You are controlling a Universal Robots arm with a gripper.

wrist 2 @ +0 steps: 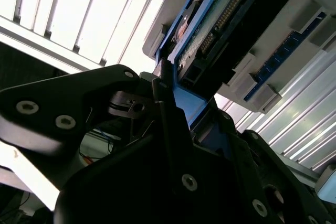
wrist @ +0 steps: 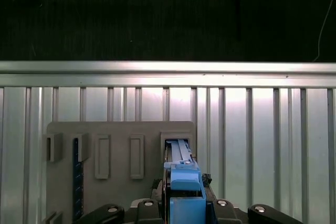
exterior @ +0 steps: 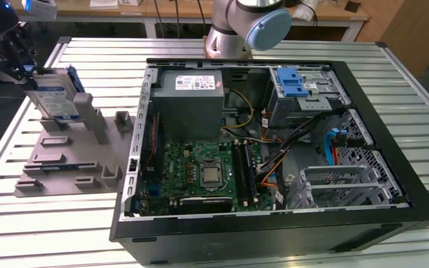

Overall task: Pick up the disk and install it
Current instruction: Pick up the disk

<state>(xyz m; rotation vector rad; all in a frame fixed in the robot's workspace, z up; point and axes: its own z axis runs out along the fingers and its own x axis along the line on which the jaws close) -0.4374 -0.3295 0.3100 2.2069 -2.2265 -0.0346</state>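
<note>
Looks like a robotics lab or test workshop. Shows in the ribbed aluminium tabletop (exterior: pixel 43 234) of profile slats, with an industrial arm's base (exterior: pixel 229 33) standing at twelve o'clock in the exterior view. Carries an opened desktop computer case (exterior: pixel 274 237) at centre, with motherboard (exterior: pixel 199 167) and cables (exterior: pixel 304 131) laid bare, and a grey slotted fixture plate (exterior: pixel 65 167) at nine o'clock. Backed at twelve o'clock by light wooden workbenches (exterior: pixel 334 14) strewn with papers and boxes, with a wooden panel (exterior: pixel 412 33) at one o'clock.
</note>
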